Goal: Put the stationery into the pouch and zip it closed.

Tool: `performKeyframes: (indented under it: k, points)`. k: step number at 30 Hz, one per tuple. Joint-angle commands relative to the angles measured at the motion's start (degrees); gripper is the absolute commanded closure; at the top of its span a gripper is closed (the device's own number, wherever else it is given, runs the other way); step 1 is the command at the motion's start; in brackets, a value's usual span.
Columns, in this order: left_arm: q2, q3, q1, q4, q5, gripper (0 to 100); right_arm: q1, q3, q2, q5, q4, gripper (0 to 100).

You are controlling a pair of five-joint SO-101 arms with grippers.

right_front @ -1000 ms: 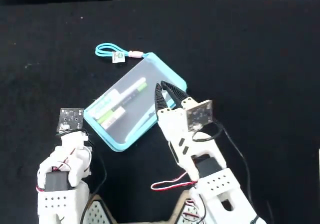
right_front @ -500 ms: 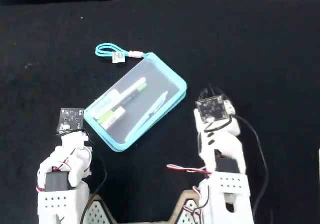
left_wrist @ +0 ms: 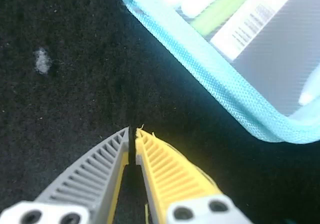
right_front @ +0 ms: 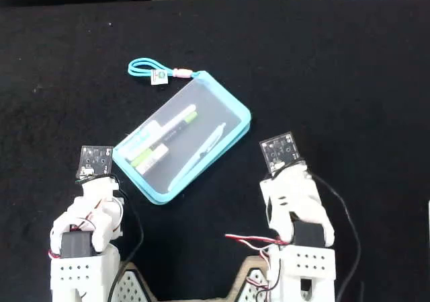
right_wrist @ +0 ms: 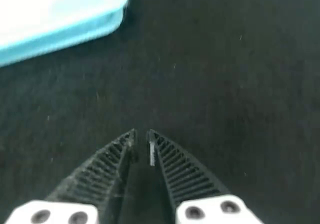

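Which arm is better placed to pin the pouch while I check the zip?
Left, probably. The left tool sits close beside the blue edge of the pouch; the right tool hangs over bare black table, farther from it.

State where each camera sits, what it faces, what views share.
High view: overhead, looking down on the pouch, left arm and right arm.
Left wrist view: on the left arm, facing the pouch's edge past its jaws.
Right wrist view: on the right arm, facing a pouch corner past its jaws.
All share the pouch.
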Motion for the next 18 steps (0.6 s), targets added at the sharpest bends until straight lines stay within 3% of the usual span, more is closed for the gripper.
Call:
performKeyframes:
  k: [1, 13, 18]
  points:
    - [-0.88, 1.19, 0.92, -0.18, 0.00, 97, 0.26, 0.04, -4.79, 0.00, 6.59, 96.3]
    - [-0.88, 1.19, 0.92, -0.18, 0.00, 97, 0.35, -0.40, -17.36, -0.26, 25.93, 95.9]
    - [-0.88, 1.19, 0.92, -0.18, 0.00, 97, 0.53, -0.66, -20.18, -12.48, 28.04, 95.9]
